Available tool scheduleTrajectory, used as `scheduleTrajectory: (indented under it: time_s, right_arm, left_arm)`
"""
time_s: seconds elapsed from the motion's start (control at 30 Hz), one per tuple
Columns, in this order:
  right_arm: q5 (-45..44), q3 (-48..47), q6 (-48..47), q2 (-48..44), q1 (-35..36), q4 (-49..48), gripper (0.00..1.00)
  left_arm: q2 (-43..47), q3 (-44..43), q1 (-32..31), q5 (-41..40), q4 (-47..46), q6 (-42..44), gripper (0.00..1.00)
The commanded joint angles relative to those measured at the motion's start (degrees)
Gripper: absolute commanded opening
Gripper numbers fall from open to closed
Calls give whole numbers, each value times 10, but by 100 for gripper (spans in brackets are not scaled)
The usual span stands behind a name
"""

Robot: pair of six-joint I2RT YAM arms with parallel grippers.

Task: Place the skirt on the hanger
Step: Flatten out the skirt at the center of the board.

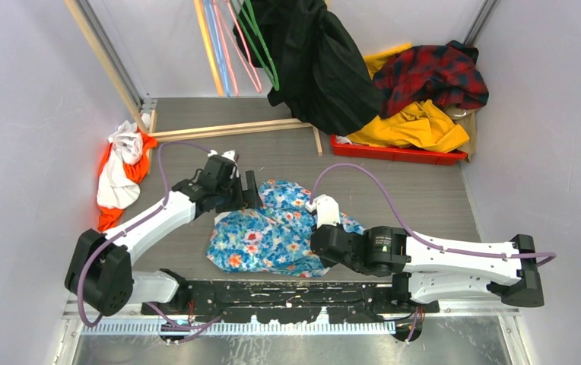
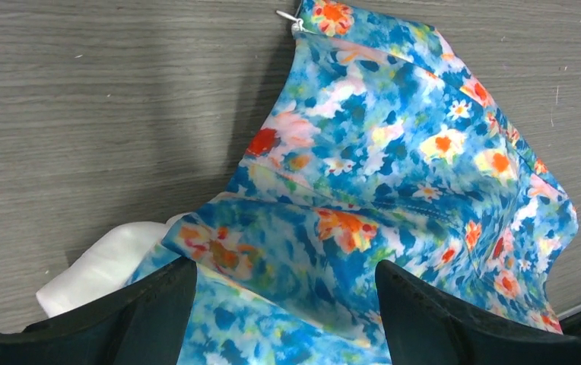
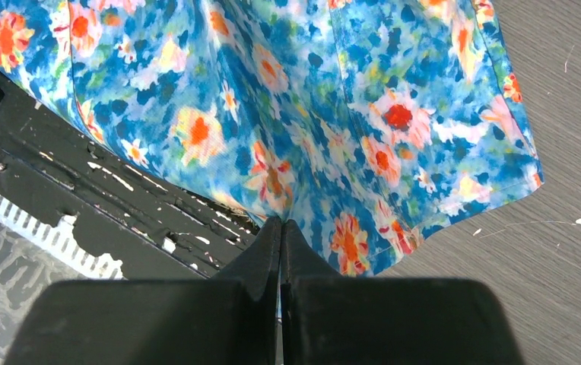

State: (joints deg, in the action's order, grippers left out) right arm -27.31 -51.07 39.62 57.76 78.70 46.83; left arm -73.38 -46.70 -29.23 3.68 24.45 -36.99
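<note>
Left hand [image 2: 287, 308]: wide open, fingers straddling a raised fold of the skirt [image 2: 363, 175], clamping nothing.
Right hand [image 3: 280, 224]: closed, apparently pinching the skirt's near hem.
Skirt position: bunched on the worktop [image 1: 409, 194] between both hands, spread mostly left to right.
Hangers [image 1: 227, 46]: hung at the back, well beyond the skirt; the left arm [image 1: 158, 217] looks nearer.

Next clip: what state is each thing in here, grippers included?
skirt: crumpled on the table, not on a hanger.
left gripper: jaws open, straddling a fold of the skirt.
right gripper: jaws shut, pinching the skirt's fabric.
hangers: hanging at the back, none near the skirt.
black coat: hanging at the back, beside the hangers.
</note>
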Motion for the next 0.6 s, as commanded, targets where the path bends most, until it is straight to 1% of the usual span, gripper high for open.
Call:
scheduleTrajectory:
  time_s: [0.0, 0.03, 0.1, 0.17, 0.2, 0.23, 0.27, 0.43, 0.57]
  right_arm:
    - [-23, -2, 11, -17, 4, -3, 1]
    - [-22, -1, 10, -16, 4, -5, 1]
    - [-22, 0, 10, -16, 4, -5, 1]
    - [-19, 1, 8, -17, 4, -8, 1]
    - [-21, 1, 8, -19, 5, -7, 1]
    - [-22, 2, 8, -21, 4, -7, 1]
    - [-22, 1, 7, -24, 4, -6, 1]
    - [-37, -19, -1, -35, 5, 13, 1]
    - [-63, -73, -28, -29, 5, 40, 1]
  left_arm:
    - [-15, -29, 2, 22, -20, -16, 86]
    - [-18, -30, 2, 21, -22, -17, 81]
    - [-25, -33, 1, 27, -28, -19, 66]
    - [-37, -42, 2, 39, -28, -18, 34]
    - [-45, -47, 2, 46, -27, -17, 20]
    - [-47, -51, 2, 50, -24, -16, 7]
    - [-48, -55, 2, 53, -22, -15, 1]
    - [-21, -88, 2, 47, 29, 2, 0]
    - [11, -156, 2, 22, 98, 26, 0]
